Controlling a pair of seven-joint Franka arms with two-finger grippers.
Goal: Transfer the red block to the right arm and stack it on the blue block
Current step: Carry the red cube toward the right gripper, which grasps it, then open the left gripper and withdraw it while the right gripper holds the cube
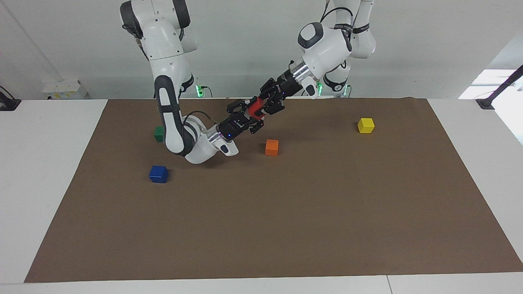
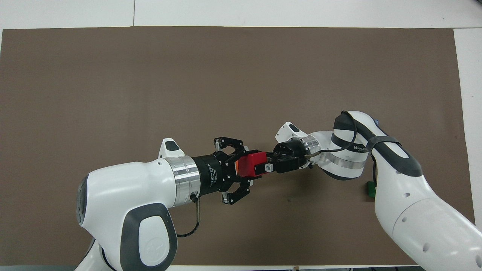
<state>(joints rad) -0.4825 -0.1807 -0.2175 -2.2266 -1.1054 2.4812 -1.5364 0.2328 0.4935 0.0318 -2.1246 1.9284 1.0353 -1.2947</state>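
Observation:
The red block [image 1: 257,107] hangs in the air between the two grippers, over the mat near the robots; it also shows in the overhead view [image 2: 248,164]. My right gripper [image 1: 250,115], with the blue light at its wrist, is closing on it, one finger above [image 2: 265,167] and one below. My left gripper [image 1: 266,103] holds it with its fingers [image 2: 241,146] on either side of the block. The blue block [image 1: 158,174] sits on the mat toward the right arm's end, farther from the robots than the right arm's elbow. It is hidden in the overhead view.
An orange cube [image 1: 271,147] lies under the hand-over spot, a little farther from the robots. A yellow cube [image 1: 365,125] sits toward the left arm's end. A dark-green cube [image 1: 158,133] lies partly hidden by the right forearm. The brown mat [image 1: 286,228] covers the table.

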